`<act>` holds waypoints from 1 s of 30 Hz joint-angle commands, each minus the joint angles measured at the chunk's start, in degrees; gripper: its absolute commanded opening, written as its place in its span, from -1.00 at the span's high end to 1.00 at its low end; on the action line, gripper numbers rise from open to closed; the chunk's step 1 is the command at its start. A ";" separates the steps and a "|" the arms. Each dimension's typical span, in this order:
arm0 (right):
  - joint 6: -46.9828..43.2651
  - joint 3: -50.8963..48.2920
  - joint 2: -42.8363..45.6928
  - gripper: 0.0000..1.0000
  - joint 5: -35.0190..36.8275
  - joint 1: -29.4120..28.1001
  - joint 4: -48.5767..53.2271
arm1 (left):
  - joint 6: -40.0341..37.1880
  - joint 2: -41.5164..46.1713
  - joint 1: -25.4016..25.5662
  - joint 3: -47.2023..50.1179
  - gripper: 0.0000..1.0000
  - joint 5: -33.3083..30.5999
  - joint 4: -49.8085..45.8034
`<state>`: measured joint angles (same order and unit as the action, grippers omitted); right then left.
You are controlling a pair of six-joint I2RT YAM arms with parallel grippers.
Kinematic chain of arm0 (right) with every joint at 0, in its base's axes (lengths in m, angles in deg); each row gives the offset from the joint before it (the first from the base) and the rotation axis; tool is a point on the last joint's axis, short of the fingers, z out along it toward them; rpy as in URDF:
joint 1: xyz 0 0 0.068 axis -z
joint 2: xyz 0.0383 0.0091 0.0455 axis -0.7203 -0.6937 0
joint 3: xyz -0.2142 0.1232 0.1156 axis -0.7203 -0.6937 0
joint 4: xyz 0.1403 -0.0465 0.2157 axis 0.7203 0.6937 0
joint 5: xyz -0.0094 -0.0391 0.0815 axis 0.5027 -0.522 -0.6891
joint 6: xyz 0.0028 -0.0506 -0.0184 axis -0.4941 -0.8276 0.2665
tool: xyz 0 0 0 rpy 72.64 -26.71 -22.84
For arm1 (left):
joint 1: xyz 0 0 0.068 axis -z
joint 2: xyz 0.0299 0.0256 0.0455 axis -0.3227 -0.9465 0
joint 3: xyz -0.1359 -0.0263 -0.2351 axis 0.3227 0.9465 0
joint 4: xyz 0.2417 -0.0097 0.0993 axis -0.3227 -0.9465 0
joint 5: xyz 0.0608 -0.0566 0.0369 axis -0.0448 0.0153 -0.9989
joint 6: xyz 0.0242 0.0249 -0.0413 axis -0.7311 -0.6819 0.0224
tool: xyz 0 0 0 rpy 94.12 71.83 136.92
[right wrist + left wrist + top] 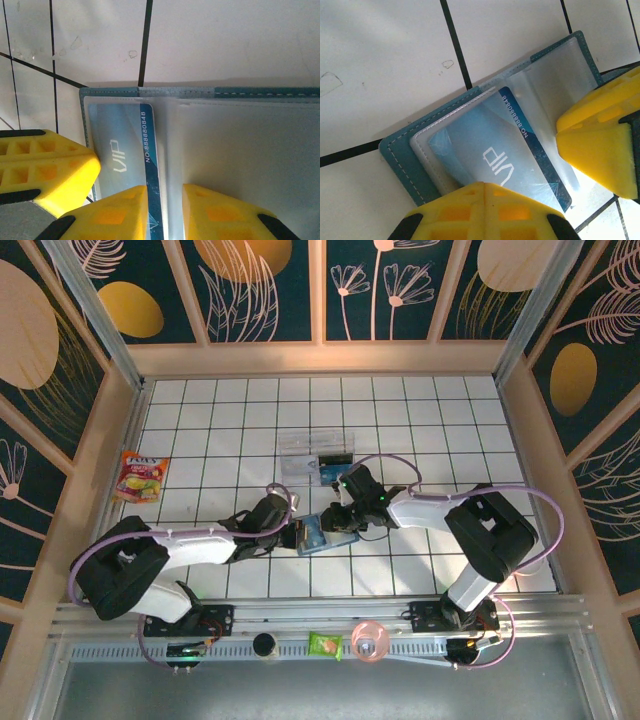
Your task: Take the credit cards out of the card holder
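Observation:
The teal card holder (322, 540) lies open on the white tiles between both arms; its stitched edge shows in the wrist views (402, 160) (175, 92). A bright blue credit card (485, 145) (120, 145) marked "VIP" sits under the clear inner pocket. My left gripper (297, 533) (492, 186) is shut, its yellow tips meeting on the pocket over the card; I cannot tell if they pinch anything. My right gripper (340, 523) (165, 192) is open a narrow gap, straddling the card's dark edge strip and the fold. One of its fingers (597, 145) rests on the other flap.
A clear plastic tray (300, 455) holding a black rectangle (333, 461) stands just behind the card holder. A snack packet (140, 477) lies at the far left. A green packet (325, 645) and a pink round object (368, 640) sit on the front rail.

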<state>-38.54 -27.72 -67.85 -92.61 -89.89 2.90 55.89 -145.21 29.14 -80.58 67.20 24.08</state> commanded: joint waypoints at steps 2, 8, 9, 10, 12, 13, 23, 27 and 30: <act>-0.41 0.01 -0.28 0.50 -0.87 -0.13 -0.56 | 0.62 1.75 0.08 1.17 1.00 -0.55 -1.03; -0.96 0.79 -0.55 0.49 -1.79 -0.48 -0.49 | 0.73 -0.97 -0.01 1.88 1.00 -1.62 -1.72; -1.12 0.90 -0.63 0.49 -2.03 -0.49 -0.49 | 0.78 -0.88 -0.01 2.15 1.00 -1.67 -1.50; -1.23 1.01 -0.93 0.49 -2.47 -0.48 -0.49 | 0.79 -0.71 -0.06 2.37 1.00 -1.90 -1.32; -1.33 1.10 -1.58 0.49 -3.10 -0.48 -0.53 | 0.46 -0.69 -0.03 2.56 1.00 -2.09 -1.23; -1.33 1.16 -2.08 0.49 -3.36 -0.45 -0.67 | 0.22 -0.86 -0.04 2.64 1.00 -2.21 -1.16; -1.32 1.90 -4.46 0.52 -6.00 -0.48 -1.90 | 0.05 -1.14 -0.01 3.26 1.00 -0.66 0.08; -1.41 2.18 -5.21 0.55 -6.24 -0.50 -1.58 | -0.05 -1.33 -0.06 3.08 1.00 -0.37 -0.02; -1.41 1.84 -4.79 0.57 -5.96 -0.53 -1.53 | -0.13 -1.00 -0.01 2.99 1.00 -0.38 -0.16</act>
<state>-39.00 -26.54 -71.48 -97.66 -90.00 1.22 56.05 -144.94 29.14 -78.72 66.91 26.94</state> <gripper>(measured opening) 0.216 0.052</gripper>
